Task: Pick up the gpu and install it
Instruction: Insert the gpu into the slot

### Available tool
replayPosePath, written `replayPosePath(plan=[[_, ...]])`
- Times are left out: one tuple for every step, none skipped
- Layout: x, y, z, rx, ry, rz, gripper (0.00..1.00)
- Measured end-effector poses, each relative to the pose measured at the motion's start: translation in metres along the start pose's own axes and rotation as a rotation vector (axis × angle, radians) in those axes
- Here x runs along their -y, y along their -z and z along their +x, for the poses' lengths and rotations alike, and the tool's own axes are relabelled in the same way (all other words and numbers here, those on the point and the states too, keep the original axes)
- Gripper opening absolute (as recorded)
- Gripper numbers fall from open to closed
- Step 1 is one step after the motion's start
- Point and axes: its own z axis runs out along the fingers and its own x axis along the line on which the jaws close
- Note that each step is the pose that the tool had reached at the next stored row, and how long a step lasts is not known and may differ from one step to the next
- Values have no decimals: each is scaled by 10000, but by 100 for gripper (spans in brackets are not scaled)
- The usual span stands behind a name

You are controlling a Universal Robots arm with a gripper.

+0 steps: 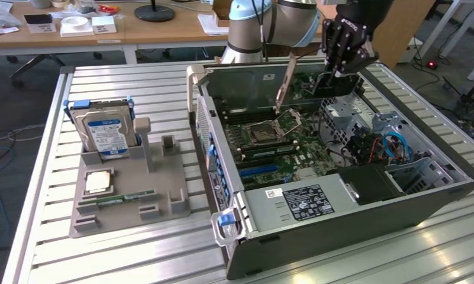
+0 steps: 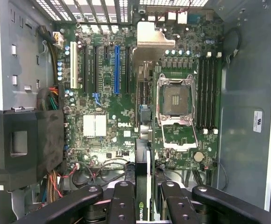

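The gpu, a thin dark card, hangs upright from my gripper above the far end of the open computer case. My gripper is shut on it. In the wrist view the gpu is seen edge-on between my fingers, its silver bracket at the far end. It hovers over the green motherboard, between the blue expansion slot and the open processor socket. I cannot tell how far above the board it is.
On the exterior view's left, a grey holder carries a hard drive, a processor and a green memory stick. Inside the case are a power supply, a black shroud and loose cables.
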Motion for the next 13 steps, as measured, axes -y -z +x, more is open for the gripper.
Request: replayPosePath(plan=[[-2, -12, 1, 0, 0, 0, 26], [-4, -25, 1, -1, 1, -1, 26], [-8, -38, 1, -1, 2, 0, 26], [-12, -51, 1, -1, 2, -1, 26], [-16, -62, 2, -1, 2, -1, 26], [-21, -73, 2, -2, 2, -1, 26], [-27, -83, 3, -2, 2, -1, 26], [-31, -91, 3, -2, 1, -1, 26], [-35, -99, 3, -2, 1, -1, 26], [-39, -106, 3, -1, 2, -1, 26], [-42, -115, 4, -1, 2, 0, 26], [-45, -124, 4, -1, 2, 0, 26], [-47, -134, 4, -1, 3, 0, 26]])
